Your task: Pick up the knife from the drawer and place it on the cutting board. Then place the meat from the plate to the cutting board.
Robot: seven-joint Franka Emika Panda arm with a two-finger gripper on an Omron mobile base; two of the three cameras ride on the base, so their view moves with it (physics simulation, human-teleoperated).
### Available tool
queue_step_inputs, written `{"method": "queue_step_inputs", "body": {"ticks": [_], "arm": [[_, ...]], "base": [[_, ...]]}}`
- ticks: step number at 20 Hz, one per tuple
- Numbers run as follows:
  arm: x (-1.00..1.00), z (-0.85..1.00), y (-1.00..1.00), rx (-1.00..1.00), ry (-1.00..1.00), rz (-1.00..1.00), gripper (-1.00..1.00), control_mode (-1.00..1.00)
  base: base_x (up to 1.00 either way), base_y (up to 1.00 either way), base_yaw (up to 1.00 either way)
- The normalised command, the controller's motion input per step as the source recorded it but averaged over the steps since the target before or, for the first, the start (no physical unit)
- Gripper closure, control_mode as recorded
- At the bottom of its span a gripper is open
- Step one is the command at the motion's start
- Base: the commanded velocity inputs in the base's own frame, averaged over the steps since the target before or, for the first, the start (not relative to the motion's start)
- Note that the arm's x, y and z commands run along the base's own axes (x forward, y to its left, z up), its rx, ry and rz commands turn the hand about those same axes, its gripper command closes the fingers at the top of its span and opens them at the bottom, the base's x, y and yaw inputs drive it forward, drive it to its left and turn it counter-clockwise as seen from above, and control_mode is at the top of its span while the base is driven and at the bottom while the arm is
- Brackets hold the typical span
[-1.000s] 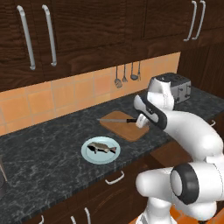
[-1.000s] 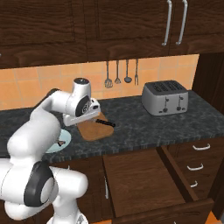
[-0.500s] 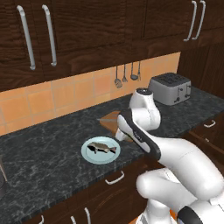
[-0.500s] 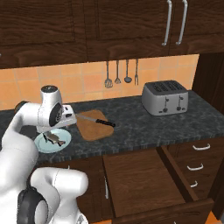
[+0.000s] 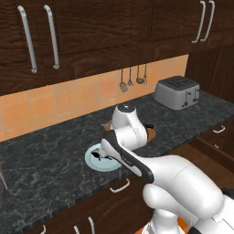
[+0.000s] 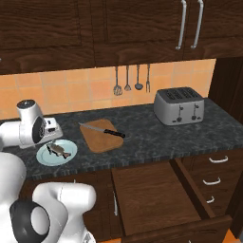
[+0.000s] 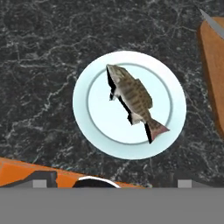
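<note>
The knife (image 6: 101,129) lies across the light-brown cutting board (image 6: 102,141), black handle to the right. Left of the board, the pale blue plate (image 6: 71,154) carries the meat (image 6: 58,149), a small fish-shaped piece. My gripper (image 6: 51,135) hovers just above the plate, open and holding nothing. In the hand view the meat (image 7: 133,98) lies diagonally on the plate (image 7: 92,127), with the board's edge (image 7: 214,70) and the knife's blade tip (image 7: 210,24) at the right. From the left base view my arm covers most of the board (image 5: 151,133); the plate (image 5: 91,160) shows below it. The drawer (image 6: 156,194) stands pulled out.
A silver toaster (image 6: 179,105) sits at the right on the dark marble counter (image 6: 142,137). Several grey utensils (image 6: 128,80) hang on the orange tiled wall. Dark wall cabinets (image 6: 142,28) hang overhead, and more drawers (image 6: 213,175) lie at the lower right.
My arm has swung left from above the cutting board to above the plate. The knife stays on the board and the gripper has stayed open.
</note>
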Motion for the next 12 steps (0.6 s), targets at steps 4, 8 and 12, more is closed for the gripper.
{"method": "queue_step_inputs", "body": {"ticks": [4, 8, 12], "arm": [[0.05, -0.08, 0.19, 0.00, 0.00, 0.00, -1.00, -1.00], [0.12, -0.31, 0.00, 0.00, 0.00, 0.00, -1.00, -1.00], [0.21, -0.25, -0.10, 0.00, 0.00, 0.00, -1.00, -1.00]], "base": [[0.00, 0.00, 0.00], [0.00, 0.00, 0.00], [0.00, 0.00, 0.00]]}}
